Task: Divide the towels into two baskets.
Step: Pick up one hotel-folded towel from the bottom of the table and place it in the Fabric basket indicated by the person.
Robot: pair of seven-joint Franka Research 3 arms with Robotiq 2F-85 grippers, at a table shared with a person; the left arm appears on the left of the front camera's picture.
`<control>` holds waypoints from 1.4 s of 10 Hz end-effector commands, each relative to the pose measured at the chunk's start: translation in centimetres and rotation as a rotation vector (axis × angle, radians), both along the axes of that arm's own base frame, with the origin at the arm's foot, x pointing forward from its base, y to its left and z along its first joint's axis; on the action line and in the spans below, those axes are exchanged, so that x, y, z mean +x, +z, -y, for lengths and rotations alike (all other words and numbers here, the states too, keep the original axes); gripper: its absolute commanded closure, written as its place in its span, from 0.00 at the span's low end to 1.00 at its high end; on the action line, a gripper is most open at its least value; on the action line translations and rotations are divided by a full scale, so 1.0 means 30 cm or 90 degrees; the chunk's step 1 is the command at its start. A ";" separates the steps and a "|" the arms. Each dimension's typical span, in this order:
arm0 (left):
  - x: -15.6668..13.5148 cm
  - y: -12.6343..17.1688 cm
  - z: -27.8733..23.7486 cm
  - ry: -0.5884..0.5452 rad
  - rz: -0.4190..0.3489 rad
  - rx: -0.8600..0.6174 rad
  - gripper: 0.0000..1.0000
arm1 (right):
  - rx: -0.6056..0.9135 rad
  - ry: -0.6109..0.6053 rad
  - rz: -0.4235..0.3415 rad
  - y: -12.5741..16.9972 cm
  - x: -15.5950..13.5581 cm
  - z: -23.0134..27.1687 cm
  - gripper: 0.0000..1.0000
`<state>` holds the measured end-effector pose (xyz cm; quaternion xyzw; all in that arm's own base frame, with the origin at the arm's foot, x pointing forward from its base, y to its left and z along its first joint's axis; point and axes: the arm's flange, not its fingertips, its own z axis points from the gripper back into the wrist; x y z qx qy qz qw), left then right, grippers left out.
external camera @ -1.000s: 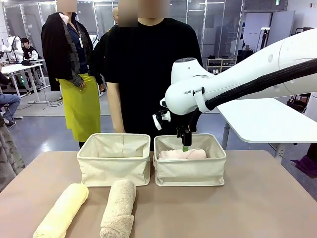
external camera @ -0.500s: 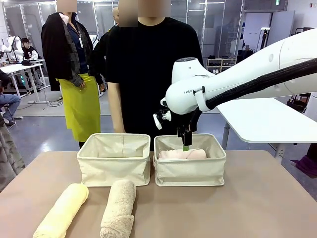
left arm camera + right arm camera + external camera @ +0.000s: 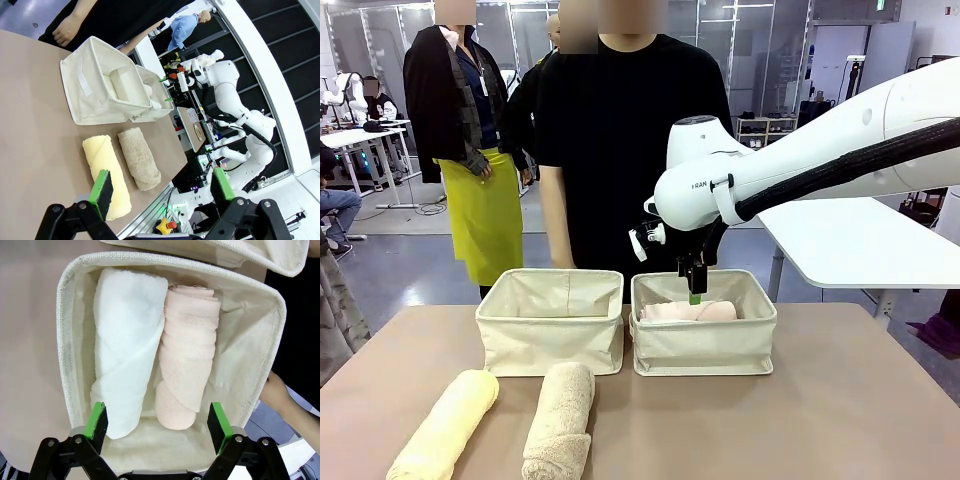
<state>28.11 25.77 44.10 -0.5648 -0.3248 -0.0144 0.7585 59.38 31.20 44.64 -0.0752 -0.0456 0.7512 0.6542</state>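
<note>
Two cream canvas baskets stand side by side: the left basket point(image 3: 551, 322) and the right basket point(image 3: 703, 325). In the right basket point(image 3: 70, 340) lie the white towel point(image 3: 125, 345) and the light pink towel point(image 3: 186, 360), side by side. My right gripper point(image 3: 157, 426) hangs open just above them, holding nothing; in the front view the right gripper point(image 3: 693, 292) is over the pink towel point(image 3: 690, 311). The pale yellow towel point(image 3: 445, 425) and the beige towel point(image 3: 560, 408) lie on the table's near left. My left gripper point(image 3: 162, 187) is open off to the side of the yellow towel point(image 3: 107, 170) and beige towel point(image 3: 140, 157).
A person in black stands right behind the baskets, with one hand point(image 3: 280, 395) near the right basket's far rim. The brown table point(image 3: 820, 420) has free room on the right and front. Other people and tables stand farther back.
The right arm has stayed still above the right basket. Towels and baskets have not moved.
</note>
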 end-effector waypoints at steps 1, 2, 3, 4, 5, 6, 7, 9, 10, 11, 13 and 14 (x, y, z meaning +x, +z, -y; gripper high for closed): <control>-0.011 0.005 -0.005 -0.002 0.009 -0.007 0.00 | -0.003 0.003 0.000 -0.002 -0.004 -0.005 0.00; -0.011 0.005 -0.005 -0.002 0.009 -0.007 0.00 | -0.003 0.003 0.000 -0.002 -0.004 -0.005 0.00; -0.011 0.005 -0.005 -0.002 0.009 -0.007 0.00 | -0.003 0.003 0.000 -0.002 -0.004 -0.005 0.00; -0.011 0.005 -0.005 -0.002 0.009 -0.007 0.00 | -0.003 0.003 0.000 -0.002 -0.004 -0.005 0.00; -0.011 0.005 -0.005 -0.002 0.009 -0.007 0.00 | 0.000 0.000 0.000 0.000 0.000 0.000 0.00; -0.011 0.005 -0.005 -0.002 0.009 -0.007 0.00 | 0.041 -0.057 -0.029 0.060 -0.016 0.053 0.00; -0.011 0.005 -0.005 -0.002 0.009 -0.007 0.00 | 0.121 -0.113 -0.076 0.119 -0.058 0.111 0.00; -0.011 0.005 -0.005 -0.002 0.009 -0.007 0.00 | 0.229 -0.209 -0.152 0.201 -0.150 0.259 0.00; -0.011 0.005 -0.005 -0.002 0.009 -0.007 0.00 | 0.296 -0.243 -0.192 0.228 -0.182 0.364 0.00; -0.011 0.005 -0.005 -0.002 0.009 -0.007 0.00 | 0.353 -0.292 -0.225 0.244 -0.211 0.496 0.00; -0.011 0.005 -0.005 -0.002 0.009 -0.007 0.00 | 0.503 -0.364 -0.339 0.257 -0.291 0.797 0.00; -0.011 0.005 -0.005 -0.002 0.009 -0.007 0.00 | 0.563 -0.385 -0.378 0.258 -0.333 0.926 0.00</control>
